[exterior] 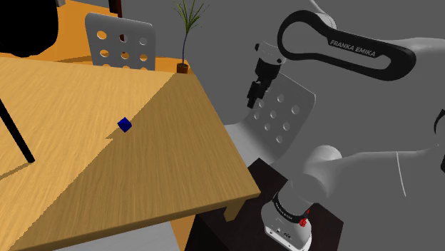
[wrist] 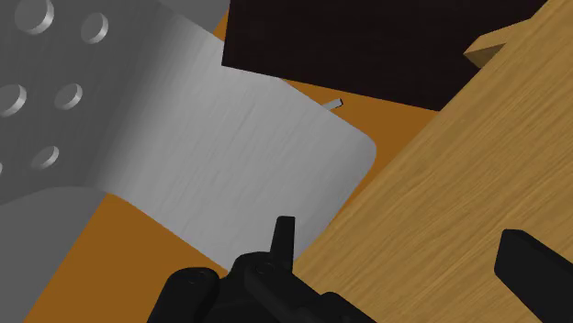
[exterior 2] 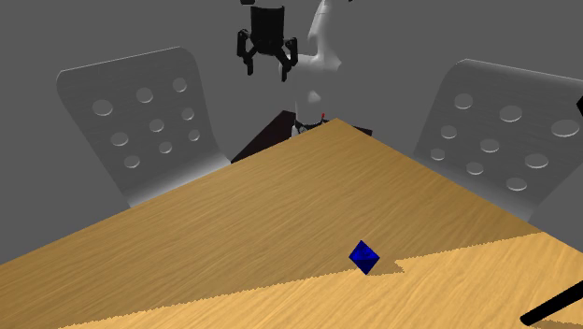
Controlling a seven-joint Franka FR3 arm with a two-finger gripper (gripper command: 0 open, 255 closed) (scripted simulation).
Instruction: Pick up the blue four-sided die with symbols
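Observation:
The small blue die [exterior: 125, 125] lies on the wooden table [exterior: 85, 164], right at the line where shadow meets the lit part. In the second exterior view the die [exterior 2: 364, 257] stands on one corner-like edge near the front. My black gripper [exterior: 253, 101] hangs high in the air beyond the table's edge, at the shoulder view's right, well away from the die. Seen from across the table, the gripper [exterior 2: 268, 70] is open with nothing in it. In the wrist view the gripper [wrist: 404, 261] looks down on the table's edge, its fingers [wrist: 283, 240] standing apart.
A grey perforated chair [exterior: 285, 114] stands under the gripper beside the table. Another chair [exterior: 121, 43] and a potted plant [exterior: 187, 36] are at the far side. A black slanted pole [exterior: 16, 132] crosses the table's left. The dark stand [exterior: 235, 228] is at lower right.

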